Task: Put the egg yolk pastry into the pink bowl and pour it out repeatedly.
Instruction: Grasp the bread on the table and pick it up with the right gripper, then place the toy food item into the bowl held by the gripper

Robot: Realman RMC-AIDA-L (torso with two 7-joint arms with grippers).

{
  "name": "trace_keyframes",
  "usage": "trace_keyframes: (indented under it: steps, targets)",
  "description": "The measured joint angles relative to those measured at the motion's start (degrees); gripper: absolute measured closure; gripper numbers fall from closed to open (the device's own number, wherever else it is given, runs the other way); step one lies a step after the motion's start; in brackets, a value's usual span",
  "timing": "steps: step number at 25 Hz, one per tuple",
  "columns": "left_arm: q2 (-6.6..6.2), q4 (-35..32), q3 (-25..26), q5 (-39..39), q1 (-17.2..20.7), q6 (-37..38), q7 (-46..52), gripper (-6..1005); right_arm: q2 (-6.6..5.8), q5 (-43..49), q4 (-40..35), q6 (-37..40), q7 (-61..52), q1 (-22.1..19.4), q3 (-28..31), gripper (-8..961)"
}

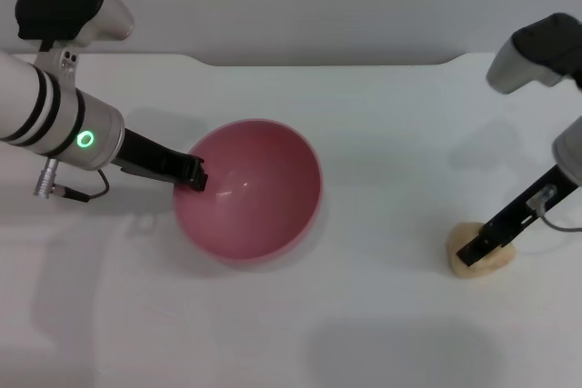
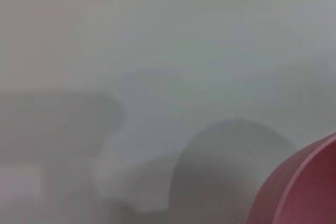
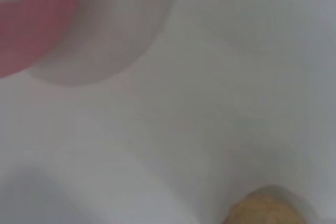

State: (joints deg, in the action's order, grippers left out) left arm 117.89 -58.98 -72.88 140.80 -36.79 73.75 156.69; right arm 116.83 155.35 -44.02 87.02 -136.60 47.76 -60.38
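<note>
The pink bowl [image 1: 250, 190] is in the middle of the white table, tipped with its opening showing, and it looks empty. My left gripper [image 1: 193, 174] is shut on the bowl's left rim. A part of the bowl's rim shows in the left wrist view [image 2: 307, 187]. The egg yolk pastry [image 1: 496, 263] lies on the table at the right. My right gripper [image 1: 475, 250] is down on top of the pastry and touches it. The right wrist view shows the pastry [image 3: 265, 208] close up and the bowl [image 3: 34, 19] farther off.
The white table [image 1: 382, 143] has a notched back edge against a grey wall. The bowl casts a shadow on the table beneath it. Nothing else lies on the table.
</note>
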Motion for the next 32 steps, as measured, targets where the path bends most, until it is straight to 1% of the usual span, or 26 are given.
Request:
trace_keyframes:
  steps: [1,4,10,11,17,20,23,29,31,32]
  targets:
    - [0.0,0.0,0.0,0.0,-0.01,0.0,0.0,1000,0.3,0.07,-0.24,-0.4,-0.2,-0.19,-0.65,425]
    - [0.0,0.0,0.01,0.0,-0.02,0.04,0.01,1001,0.35,0.09,-0.44,-0.49,-0.64,-0.28,-0.61,424]
    - [-0.04,0.0,0.02,0.01,-0.04,0.07,0.01,1000,0.26,0.13,-1.97,-0.62,-0.63,-1.28,0.11,577]
    - [-0.04,0.0,0.02,0.01,-0.04,0.08,0.02,1000,0.25,0.09,-2.89,-0.62,-0.19,-1.69,1.13,641]
    - [0.03,0.0,-0.05,0.01,-0.04,0.08,-0.12,1001,0.22,-0.88,-5.75,0.23,2.56,-1.92,6.91,688]
    - [0.13,0.0,-0.48,0.01,-0.05,0.08,-0.22,1000,0.04,-4.67,-8.65,2.08,4.17,-1.45,8.86,712]
    - [0.16,0.02,-1.52,0.01,-0.2,0.04,-0.27,1000,0.03,-10.34,-12.53,4.01,6.23,-1.08,9.28,736]
    - [0.31,0.22,-3.04,0.01,-0.75,0.06,0.07,1000,0.37,-13.24,-16.32,4.44,6.61,1.59,8.99,784]
    - [0.44,0.36,-4.51,-0.25,-1.27,-0.02,0.28,1000,0.62,-16.21,-18.01,5.58,7.74,3.48,8.84,802]
    - [0.44,0.36,-4.51,-0.25,-1.27,-0.02,0.28,1001,0.62,-16.21,-18.01,5.58,7.74,3.48,8.84,811]
